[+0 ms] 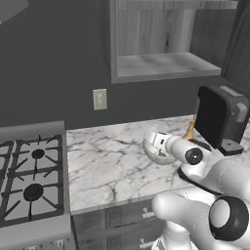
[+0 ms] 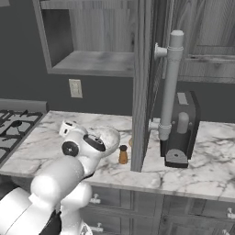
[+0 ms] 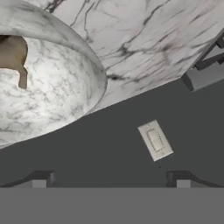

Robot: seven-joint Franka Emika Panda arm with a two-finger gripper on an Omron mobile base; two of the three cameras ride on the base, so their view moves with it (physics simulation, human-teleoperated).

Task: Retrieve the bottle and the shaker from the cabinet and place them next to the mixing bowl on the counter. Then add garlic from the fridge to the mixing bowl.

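Broadly, the white marble counter (image 1: 112,161) carries the whole scene, running from the stove (image 1: 31,180) on one side to a dark coffee machine (image 1: 220,117) on the other, and the grey wood-grain cabinet (image 1: 166,66) above it hangs with its shelf niche bare, so both items seem to be down already. A tall grey panel (image 2: 140,92), apparently an opened door, stands edge-on near the counter's middle in the right base view. The white mixing bowl (image 1: 156,151) sits near the coffee machine, partly hidden by the arm's wrist, and the golden-tan bottle (image 1: 190,129) stands just behind it, its neck poking up between arm and machine. The small orange-brown shaker (image 2: 123,154) with its dark cap stands upright close to the bowl, beside the foot of the grey panel, which fits the placing step being done. A pale wall outlet (image 1: 100,99) sits on the dark backsplash. The gripper (image 3: 109,177) hovers low beside the bowl, its fingertips (image 3: 41,178) spread wide with nothing between them, likely free after a release and ready for the garlic errand; the fridge would be next.
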